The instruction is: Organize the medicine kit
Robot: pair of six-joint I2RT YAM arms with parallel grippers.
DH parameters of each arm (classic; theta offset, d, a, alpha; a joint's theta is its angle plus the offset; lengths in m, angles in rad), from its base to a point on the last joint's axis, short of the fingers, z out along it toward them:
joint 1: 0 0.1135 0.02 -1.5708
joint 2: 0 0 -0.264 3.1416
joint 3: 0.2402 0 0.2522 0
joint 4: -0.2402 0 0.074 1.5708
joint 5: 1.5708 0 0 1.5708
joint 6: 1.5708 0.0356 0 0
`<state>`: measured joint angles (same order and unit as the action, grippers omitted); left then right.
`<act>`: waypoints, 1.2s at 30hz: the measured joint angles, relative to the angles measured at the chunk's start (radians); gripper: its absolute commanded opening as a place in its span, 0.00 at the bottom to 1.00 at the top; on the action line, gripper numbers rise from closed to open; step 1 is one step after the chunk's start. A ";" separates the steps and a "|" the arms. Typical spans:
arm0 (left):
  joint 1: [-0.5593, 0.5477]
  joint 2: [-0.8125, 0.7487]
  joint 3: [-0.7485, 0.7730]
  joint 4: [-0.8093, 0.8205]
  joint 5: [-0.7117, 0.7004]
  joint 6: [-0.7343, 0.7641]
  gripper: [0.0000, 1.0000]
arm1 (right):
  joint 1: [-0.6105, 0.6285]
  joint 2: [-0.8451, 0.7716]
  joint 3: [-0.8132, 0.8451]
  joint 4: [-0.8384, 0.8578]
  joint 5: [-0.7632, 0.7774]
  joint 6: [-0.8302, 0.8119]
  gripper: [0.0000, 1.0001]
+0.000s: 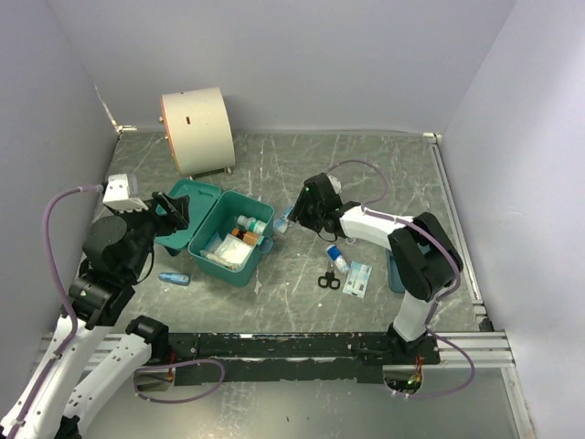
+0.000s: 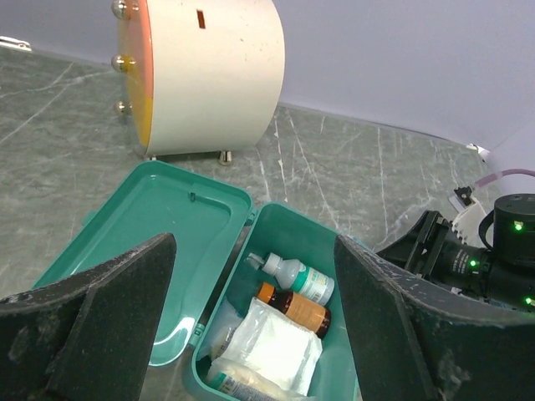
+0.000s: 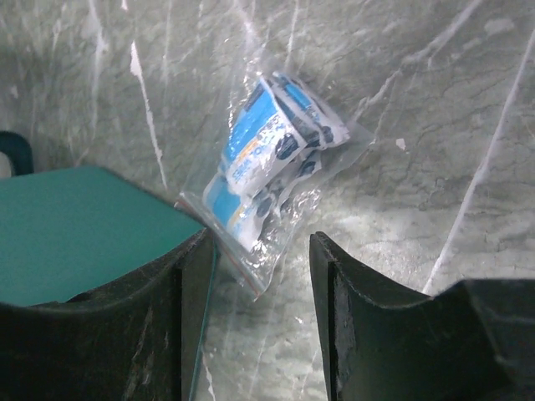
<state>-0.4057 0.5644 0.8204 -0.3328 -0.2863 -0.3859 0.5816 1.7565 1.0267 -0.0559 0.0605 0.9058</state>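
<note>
The medicine kit (image 1: 239,262) lies open left of centre, its lid (image 1: 187,203) folded back to the left. Inside it are a white bottle (image 2: 297,278), an amber bottle (image 2: 294,307) and a white gauze packet (image 2: 276,347). My left gripper (image 1: 175,208) hangs open above the lid and the box (image 2: 255,251), holding nothing. My right gripper (image 1: 294,219) is low beside the kit's right wall (image 3: 75,225) and stands open (image 3: 259,317). A clear plastic bag with a blue-and-white pack (image 3: 272,159) lies on the table, its lower corner between the fingers, not pinched.
A cream drum (image 1: 196,128) stands at the back left. A blue tube (image 1: 174,278) lies in front of the kit. Black scissors (image 1: 329,280), a small bottle (image 1: 336,257) and a flat packet (image 1: 357,279) lie by the right arm, with a blue tray (image 1: 395,273) partly under it.
</note>
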 measured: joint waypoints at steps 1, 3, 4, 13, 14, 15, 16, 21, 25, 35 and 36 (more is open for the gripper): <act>0.000 -0.005 -0.009 0.004 -0.001 -0.003 0.87 | 0.000 0.011 0.002 0.003 0.007 0.011 0.49; 0.000 -0.020 -0.031 0.008 -0.002 -0.008 0.88 | 0.000 0.029 0.008 0.006 0.014 0.018 0.50; 0.000 -0.028 -0.041 0.009 -0.003 -0.008 0.88 | 0.000 0.040 0.013 0.006 0.016 0.019 0.50; 0.000 -0.034 -0.055 0.014 -0.009 -0.011 0.87 | 0.003 0.106 0.043 0.006 -0.005 0.021 0.46; 0.000 -0.034 -0.055 0.014 -0.010 -0.011 0.87 | 0.004 0.112 0.045 0.005 -0.008 0.022 0.44; 0.000 -0.034 -0.055 0.014 -0.012 -0.011 0.87 | 0.005 0.120 0.047 0.007 -0.011 0.025 0.41; 0.000 -0.035 -0.055 0.014 -0.016 -0.011 0.87 | 0.007 0.124 0.052 0.007 -0.014 0.026 0.37; 0.000 -0.035 -0.055 0.014 -0.025 -0.011 0.87 | 0.008 0.142 0.055 0.020 -0.016 0.042 0.05; 0.000 -0.035 -0.055 0.014 -0.026 -0.010 0.87 | 0.009 0.146 0.054 0.029 -0.005 0.052 0.00; 0.000 -0.035 -0.055 0.014 -0.028 -0.010 0.86 | 0.008 0.100 0.032 -0.016 0.023 -0.039 0.00; 0.000 -0.035 -0.055 0.014 -0.028 -0.010 0.86 | 0.007 0.084 0.027 -0.032 0.022 -0.055 0.00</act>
<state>-0.4057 0.5293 0.7650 -0.3187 -0.3145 -0.3962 0.5888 1.8404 1.0542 -0.0883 0.0822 0.8505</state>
